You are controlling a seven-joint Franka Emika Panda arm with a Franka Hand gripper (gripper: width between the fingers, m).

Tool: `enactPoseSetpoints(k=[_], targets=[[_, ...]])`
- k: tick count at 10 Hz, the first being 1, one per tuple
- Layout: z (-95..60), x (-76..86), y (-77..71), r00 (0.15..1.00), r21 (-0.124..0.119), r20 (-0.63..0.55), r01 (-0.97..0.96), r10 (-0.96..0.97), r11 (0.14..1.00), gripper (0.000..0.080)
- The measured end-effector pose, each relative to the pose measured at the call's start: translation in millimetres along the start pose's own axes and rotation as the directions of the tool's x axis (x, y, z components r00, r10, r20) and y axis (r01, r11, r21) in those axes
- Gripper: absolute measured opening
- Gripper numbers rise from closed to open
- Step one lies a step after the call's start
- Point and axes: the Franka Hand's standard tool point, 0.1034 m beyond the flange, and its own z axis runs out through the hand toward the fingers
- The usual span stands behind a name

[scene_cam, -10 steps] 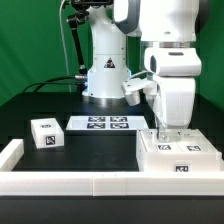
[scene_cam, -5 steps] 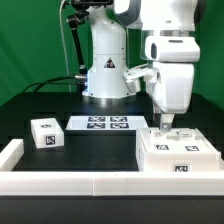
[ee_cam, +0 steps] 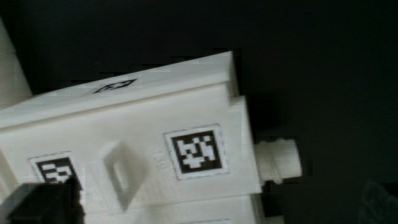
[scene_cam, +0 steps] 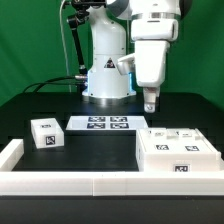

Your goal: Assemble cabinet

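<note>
Cabinet [scene_cam: 178, 155] lies below your gripper [scene_cam: 150, 108], apart from its fingers. The arm hangs vertical above the cabinet, and the fingers are fully open.

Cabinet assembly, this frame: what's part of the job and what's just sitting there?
Job: cabinet; gripper, above it, holding nothing.
Lying about: marker board; border rail; small tagged block, possibly a loose part, untouched.
</note>
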Motion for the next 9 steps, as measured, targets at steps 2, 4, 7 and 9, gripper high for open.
enactPoseSetpoints(k=[2,4,7,9], targets=[[-3.7,-2.5,-21.3,0.999,-0.007,-0.015,-0.041,0.040,0.999,0.0798],[-1.7,-5.3,-22.6,1.000,-0.006,-0.018,-0.022,0.022,1.000,0.0797],[-1.5,-5.2,-22.9,0.999,-0.005,-0.018,-0.039,0.039,0.999,0.0797],[-2.6,-10.0,-28.1,0.975,-0.033,-0.075,-0.213,0.210,0.977,0.0797]])
